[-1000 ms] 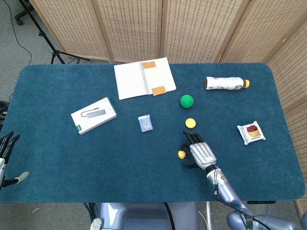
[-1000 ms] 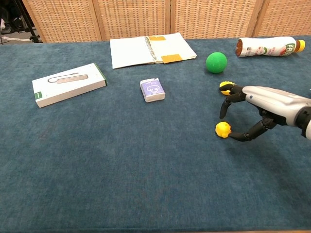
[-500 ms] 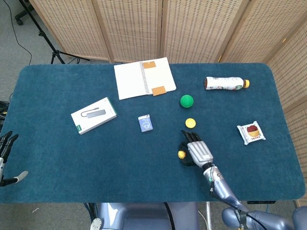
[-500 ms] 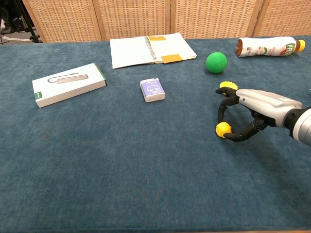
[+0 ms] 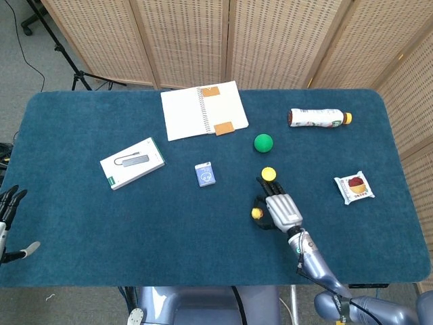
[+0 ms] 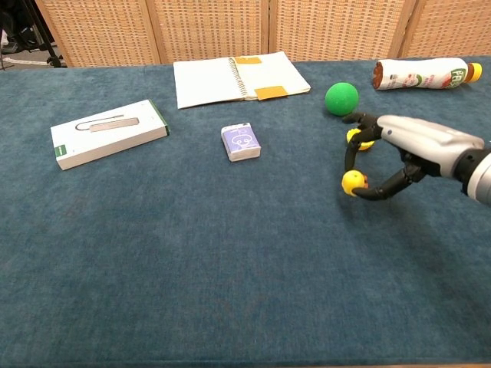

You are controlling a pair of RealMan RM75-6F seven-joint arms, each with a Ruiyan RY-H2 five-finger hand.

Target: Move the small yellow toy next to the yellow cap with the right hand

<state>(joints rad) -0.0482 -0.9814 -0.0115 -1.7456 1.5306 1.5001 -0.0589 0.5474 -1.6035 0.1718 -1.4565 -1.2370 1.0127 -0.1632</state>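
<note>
Pinching the small yellow toy (image 6: 353,182) between thumb and fingertip, the right robot hand (image 6: 399,149) holds it over the blue surface (image 6: 192,253), with its other fingers arched forward above the yellow cap (image 5: 268,173). Just beyond the cap sits the green ball (image 6: 341,99), with the bottle (image 6: 422,74) lying on its side at the far edge. Down at the near left corner in the head view, the left robot hand (image 5: 8,220) hangs off the surface, fingers apart and grasping nothing.
</note>
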